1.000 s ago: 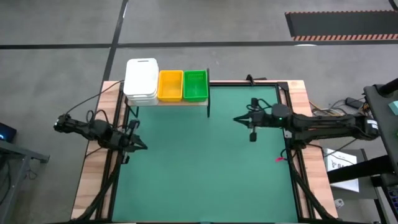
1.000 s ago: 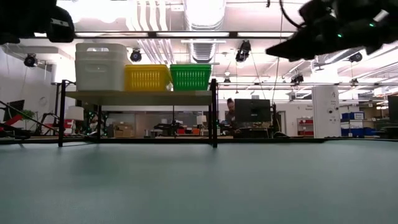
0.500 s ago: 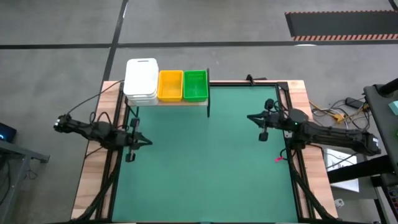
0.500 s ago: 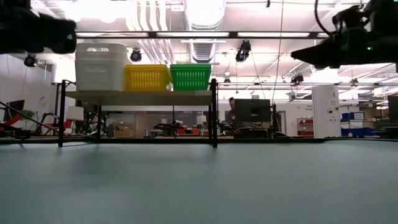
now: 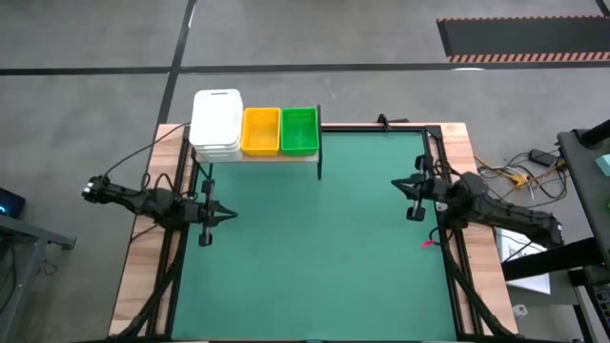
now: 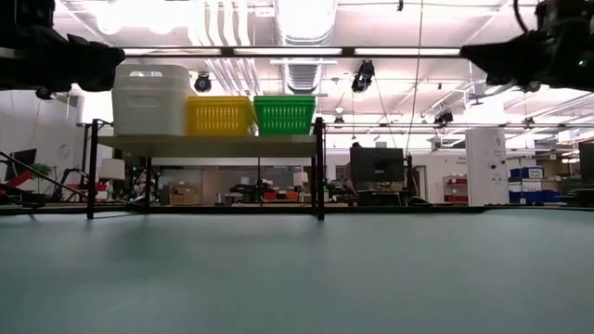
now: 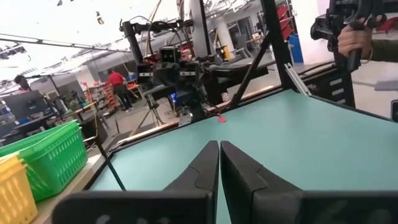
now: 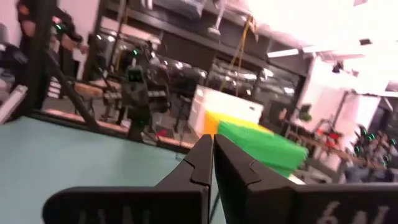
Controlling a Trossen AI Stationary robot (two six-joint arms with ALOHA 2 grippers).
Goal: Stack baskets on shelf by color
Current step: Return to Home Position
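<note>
The shelf [image 5: 257,156] stands at the table's far left on black posts. On it sit a white basket stack [image 5: 217,123], a yellow stack [image 5: 261,131] and a green stack [image 5: 299,131], side by side; they also show in the low view [image 6: 149,99] [image 6: 220,116] [image 6: 285,114]. My left gripper [image 5: 232,216] is shut and empty above the mat's left side. My right gripper [image 5: 396,183] is shut and empty above the mat's right side. The left wrist view shows the green stack [image 7: 43,158] and the yellow stack [image 7: 11,186] beside my shut fingers [image 7: 219,163].
The green mat [image 5: 315,257] covers the table between wooden borders [image 5: 138,286]. A small red thing [image 5: 428,243] lies at the mat's right edge. Cables and equipment [image 5: 534,171] lie beyond the right edge. A person's hand [image 7: 354,37] shows in the room behind.
My right gripper has drawn back toward the table's right edge and a little nearer. My left gripper has moved slightly toward the table's right side. The baskets have kept still.
</note>
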